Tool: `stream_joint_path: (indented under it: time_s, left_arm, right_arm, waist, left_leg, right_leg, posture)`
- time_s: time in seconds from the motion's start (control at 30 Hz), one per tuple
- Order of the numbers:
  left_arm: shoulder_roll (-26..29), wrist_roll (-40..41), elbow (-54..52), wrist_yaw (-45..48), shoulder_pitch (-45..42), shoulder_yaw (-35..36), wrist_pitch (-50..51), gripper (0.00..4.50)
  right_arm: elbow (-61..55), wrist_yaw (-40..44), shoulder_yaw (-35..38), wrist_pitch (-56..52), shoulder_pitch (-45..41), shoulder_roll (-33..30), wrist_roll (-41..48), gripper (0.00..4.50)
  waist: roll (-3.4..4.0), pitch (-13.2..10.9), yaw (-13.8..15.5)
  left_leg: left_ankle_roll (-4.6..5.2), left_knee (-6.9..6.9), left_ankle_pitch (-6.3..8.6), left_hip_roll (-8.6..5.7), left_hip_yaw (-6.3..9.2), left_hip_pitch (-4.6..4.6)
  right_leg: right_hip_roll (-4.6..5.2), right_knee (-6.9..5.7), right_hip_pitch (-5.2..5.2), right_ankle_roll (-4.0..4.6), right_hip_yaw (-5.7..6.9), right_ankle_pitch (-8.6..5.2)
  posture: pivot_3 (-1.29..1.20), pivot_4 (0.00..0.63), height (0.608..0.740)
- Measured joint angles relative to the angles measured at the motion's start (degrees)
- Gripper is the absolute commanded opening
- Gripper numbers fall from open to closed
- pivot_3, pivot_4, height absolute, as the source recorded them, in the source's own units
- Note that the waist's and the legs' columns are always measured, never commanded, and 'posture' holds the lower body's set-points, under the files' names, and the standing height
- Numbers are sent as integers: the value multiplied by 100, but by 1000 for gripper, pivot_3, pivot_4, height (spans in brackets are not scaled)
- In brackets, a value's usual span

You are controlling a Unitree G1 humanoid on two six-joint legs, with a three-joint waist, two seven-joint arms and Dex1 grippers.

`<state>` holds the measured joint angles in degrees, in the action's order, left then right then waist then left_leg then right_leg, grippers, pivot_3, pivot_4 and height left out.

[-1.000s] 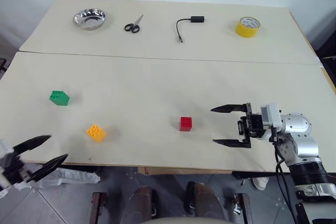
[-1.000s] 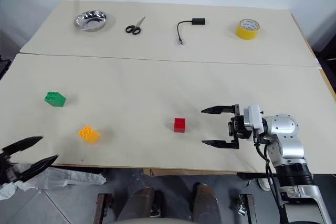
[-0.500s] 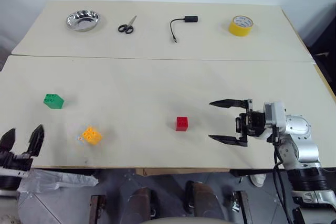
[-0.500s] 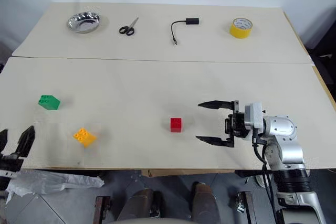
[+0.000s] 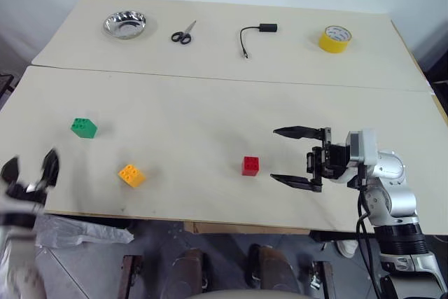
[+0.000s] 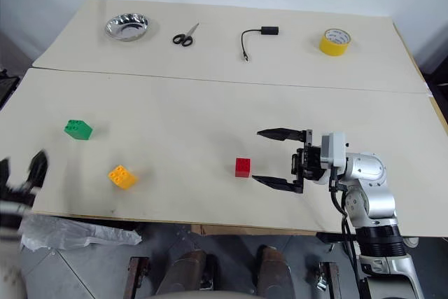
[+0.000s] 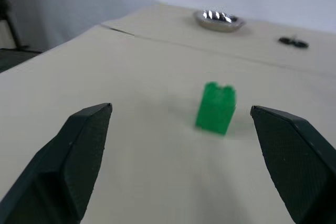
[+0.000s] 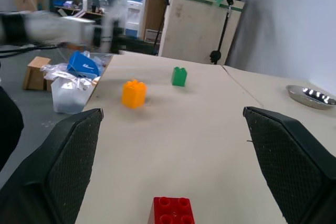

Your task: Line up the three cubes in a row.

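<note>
The three cubes lie apart on the near table [image 5: 210,113]: green cube [image 5: 83,127] far left, yellow-orange cube [image 5: 131,174] nearer the front edge, red cube [image 5: 250,166] mid-table. The right claw [image 5: 287,155] stands wide open and empty just right of the red one. The left claw [image 5: 29,170], also spread and empty, hangs at the table's left front edge.

A pale desk [image 5: 210,113] with a seam across it carries a green cube [image 5: 83,127], a yellow-orange cube [image 5: 131,174] and a red cube [image 5: 250,166] on its near part. Along the far part lie a metal bowl [image 5: 125,24], scissors [image 5: 183,33], a black cable [image 5: 256,34] and a yellow tape roll [image 5: 334,38].
</note>
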<state>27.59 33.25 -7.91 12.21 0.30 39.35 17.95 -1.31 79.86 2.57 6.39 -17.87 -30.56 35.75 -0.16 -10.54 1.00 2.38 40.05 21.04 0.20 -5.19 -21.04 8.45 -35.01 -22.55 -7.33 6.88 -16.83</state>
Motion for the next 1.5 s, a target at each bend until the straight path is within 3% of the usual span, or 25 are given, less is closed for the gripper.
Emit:
stream_joint_path:
  time_s: [0.17, 0.33, 0.43, 0.7, 0.8, 0.93, 1.07, 1.17, 1.23, 1.4, 1.5]
  left_arm:
    - [527, -269, 945, -2, -894, -534, 524, 4500]
    - [798, -475, 1538, 206, -1128, -751, 665, 4500]
    - [876, -558, 1805, 307, -1193, -831, 757, 3927]
    - [1106, -770, 2247, 996, -1453, -1076, 467, 1535]
    - [1153, -826, 2437, 1415, -1504, -1159, 107, 1484]
    - [1188, -453, 2402, 2723, -1497, -1118, -400, 1484]
    - [1728, 187, 2069, 4273, -1541, -1121, -268, 1484]
    - [2290, 564, 1445, 5505, -2200, -1849, 390, 1484]
    - [2317, 575, 1007, 5967, -2587, -2466, 584, 1484]
    - [1736, 283, 795, 6223, -2972, -3828, 886, 1484]
    - [1416, -350, 787, 6195, -3332, -4655, 816, 1484]
  right_arm:
    - [54, 90, -18, -2, 42, 22, -49, 4476]
    - [54, 92, -25, 9, 72, 86, -84, 4476]
    - [48, 84, -21, 82, 176, 90, -129, 4500]
    - [-14, -74, -13, 165, 333, 111, -211, 4500]
    - [-60, -106, -12, 180, 368, 111, -257, 4500]
    - [-67, -153, -9, 181, 402, 90, -298, 4500]
    - [-86, -167, 121, 166, 568, -150, -297, 4500]
    - [-70, -164, 480, 128, 664, -508, -268, 4500]
    - [-88, -163, 599, 106, 694, -591, -242, 4500]
    - [-86, -160, 701, 74, 848, -712, -245, 4500]
    - [-200, -247, 807, -16, 953, -768, -230, 4500]
  waist:
    - [0, 0, -143]
    - [0, 0, -135]
    - [0, 0, -118]
    - [-1, 0, -110]
    - [-1, 0, -112]
    - [-1, 0, -112]
    - [-1, 0, -109]
    - [3, -3, -17]
    - [12, 2, -3]
    - [22, -3, -79]
    - [22, -3, -89]
  left_leg:
    - [3, -10, 3, -5, -8, 1]
    - [4, -7, 2, -4, -8, 0]
    - [3, -3, 2, -4, -7, -1]
    - [3, -1, 2, -7, 1, -2]
    - [3, -1, 2, -7, -1, -3]
    - [3, 0, 2, -5, 0, -4]
    - [3, 1, 2, -7, 1, -8]
    - [10, 6, -2, -21, 7, -8]
    - [11, 3, -2, -22, -1, 1]
    - [10, 0, -3, -17, -15, -9]
    - [10, 2, -3, -16, -14, -10]
  right_leg:
    - [-1, 3, -4, -1, 32, 0]
    - [1, 2, -3, -1, 40, 0]
    - [2, 2, -2, -1, 41, 0]
    - [3, 1, 0, -1, 45, 0]
    - [4, 2, 0, -1, 45, 0]
    - [4, 2, 0, -1, 47, 0]
    - [5, 3, -1, -1, 48, 0]
    - [10, 2, 8, -1, 47, 0]
    - [10, 3, 10, -3, 37, 1]
    - [-8, 6, -2, -4, 42, 1]
    - [-9, 6, -2, -4, 41, 1]
  posture:
    - [0, 150, 740]
    - [0, 150, 740]
    - [0, 150, 740]
    - [0, 150, 740]
    - [0, 150, 740]
    - [0, 150, 740]
    - [0, 150, 740]
    - [0, 150, 740]
    - [0, 150, 740]
    - [0, 150, 740]
    - [0, 150, 740]
